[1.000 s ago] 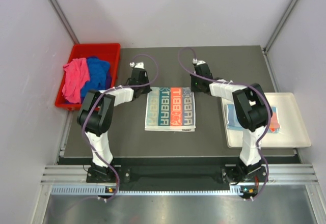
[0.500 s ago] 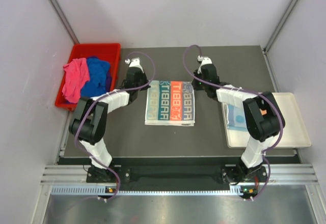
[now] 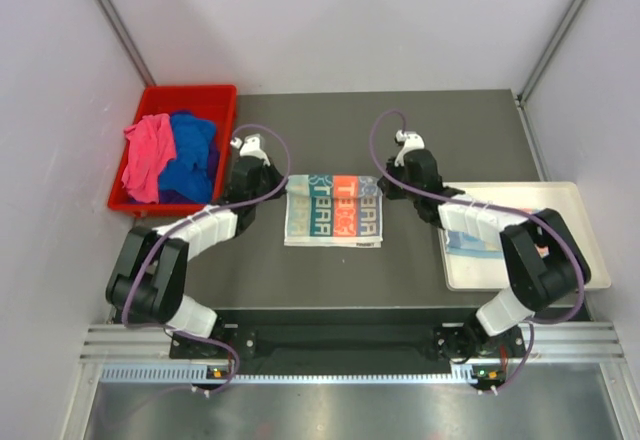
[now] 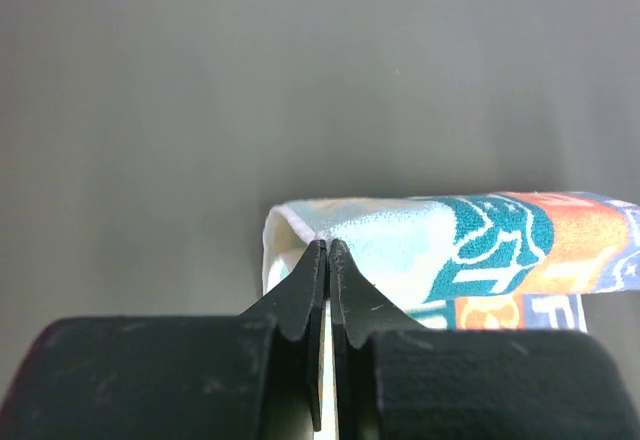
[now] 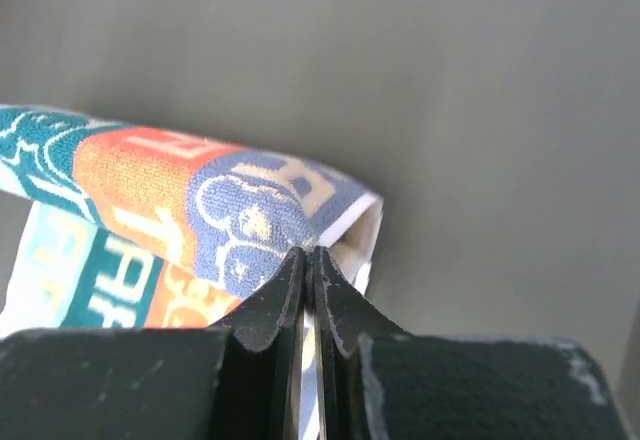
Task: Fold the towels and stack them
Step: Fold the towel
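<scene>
- Top external view: the cream lettered towel (image 3: 333, 215) lies at the middle of the table (image 3: 440, 125), its near edge parallel to the table's near edge. Bare dark surface borders it on all four sides, widest on the far side.
- The left gripper (image 3: 285, 182) sits at the towel's far-left corner and the right gripper (image 3: 381, 185) at its far-right corner. Both arms reach in from the outer sides.
- Left wrist view: the fingers are pressed together on the corner, and the cloth curls over into a rounded fold lifted off the table.
- Right wrist view: the fingers are likewise clamped on the far-right corner, with the lettered face rolled over the layer beneath.
- The red bin (image 3: 190, 91) at the far-left holds a pink towel (image 3: 147, 155) and a royal blue towel (image 3: 193, 150). The white tray (image 3: 572, 210) at the right edge carries a light blue towel (image 3: 472, 245).
- Compared with half a second ago, both grippers have drawn nearer the bases. The far edge has come toward the near edge, which has stayed put, so the towel looks shorter.
</scene>
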